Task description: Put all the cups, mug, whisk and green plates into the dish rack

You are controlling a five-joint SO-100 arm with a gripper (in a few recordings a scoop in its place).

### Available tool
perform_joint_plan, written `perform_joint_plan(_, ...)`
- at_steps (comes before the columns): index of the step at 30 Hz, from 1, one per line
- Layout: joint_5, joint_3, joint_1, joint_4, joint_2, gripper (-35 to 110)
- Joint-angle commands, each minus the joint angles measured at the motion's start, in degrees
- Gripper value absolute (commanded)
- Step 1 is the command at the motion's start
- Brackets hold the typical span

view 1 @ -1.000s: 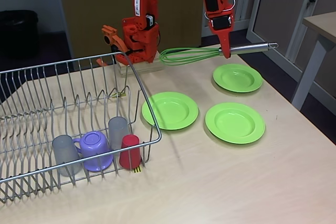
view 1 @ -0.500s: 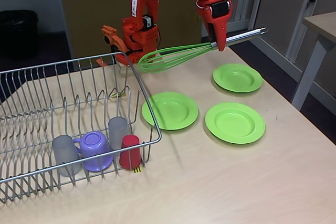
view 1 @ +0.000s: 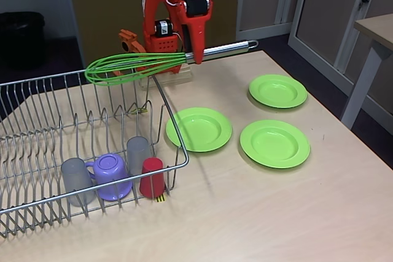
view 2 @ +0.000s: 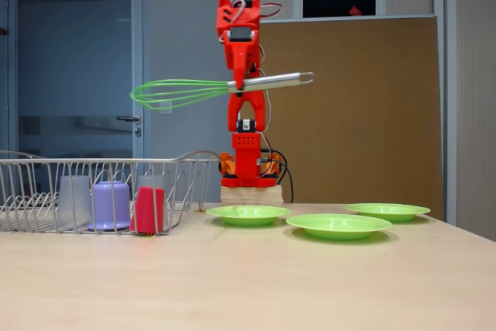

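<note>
My gripper [view 1: 191, 57] [view 2: 240, 83] is shut on the whisk [view 1: 123, 69] [view 2: 174, 92] where the silver handle meets the green loops. It holds the whisk level in the air, loops over the far right corner of the dish rack [view 1: 174, 128] [view 2: 46, 162]. Upside down in the rack's near right end stand two grey cups [view 1: 77, 179] [view 1: 138, 150], a red cup [view 1: 152, 177] [view 2: 149, 209] and the purple mug [view 1: 112, 176] [view 2: 111, 205]. Three green plates [view 1: 199, 129] [view 1: 274, 143] [view 1: 277, 91] lie flat on the table, right of the rack.
The arm's orange base [view 1: 161, 44] stands at the table's far edge behind the rack. A grey table leg [view 1: 359, 84] stands off the right side. Bare tabletop [view 1: 245, 213] stretches in front of the plates and rack.
The arm has swung left with the whisk, from above the far plate to over the rack's far right corner. The whisk stays gripped and roughly level.
</note>
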Motion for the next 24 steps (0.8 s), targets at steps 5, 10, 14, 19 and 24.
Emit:
perform_joint_plan(5, -18.54, 6.77, 20.13, -4.92, 2.2, 0)
perform_joint_plan(10, -23.91, 8.0, 28.65, -10.63, -4.66, 0)
perform_joint_plan(14, -27.33, 8.17, 32.96, -16.0, -9.93, 0)
perform_joint_plan(19, -29.18, 6.06, 34.8, -19.16, -17.58, 0)
perform_joint_plan(24, -31.03, 4.92, 34.98, -22.32, -24.61, 0)
